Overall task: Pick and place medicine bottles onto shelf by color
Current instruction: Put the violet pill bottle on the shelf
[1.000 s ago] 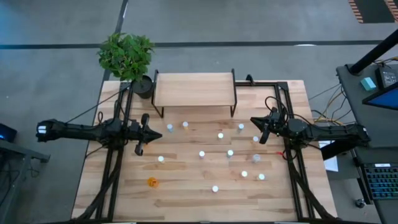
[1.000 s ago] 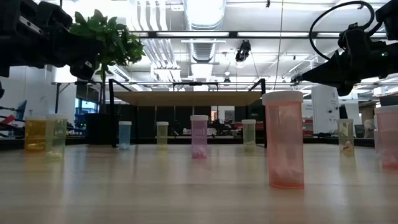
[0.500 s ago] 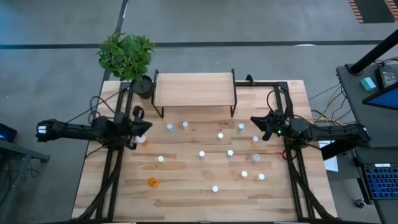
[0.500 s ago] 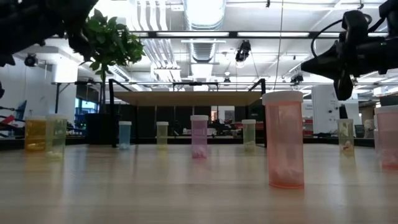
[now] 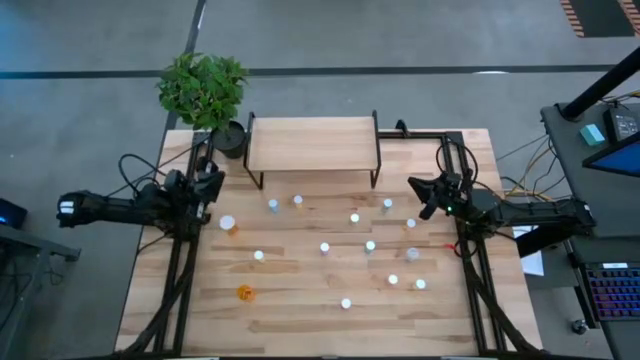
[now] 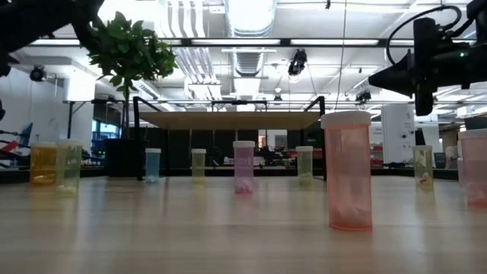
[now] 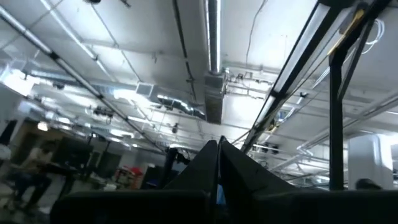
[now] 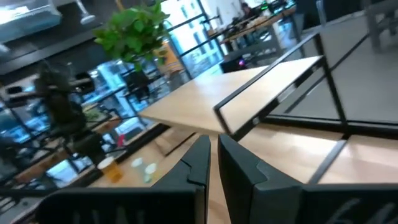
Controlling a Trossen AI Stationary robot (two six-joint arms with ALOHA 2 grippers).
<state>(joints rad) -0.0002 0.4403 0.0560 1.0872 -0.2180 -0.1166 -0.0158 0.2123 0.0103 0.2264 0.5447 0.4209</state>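
Both the left gripper and right gripper are held closed and empty at the tabletop's sides, since the bottles are scattered before the bare shelf.

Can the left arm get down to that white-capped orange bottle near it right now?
Probably yes. The white-capped orange bottle stands alone on open table just inboard of the left gripper, with no other bottle beside it. But the gripper is shut and its wrist view looks at the ceiling, so it must tilt down and open first.
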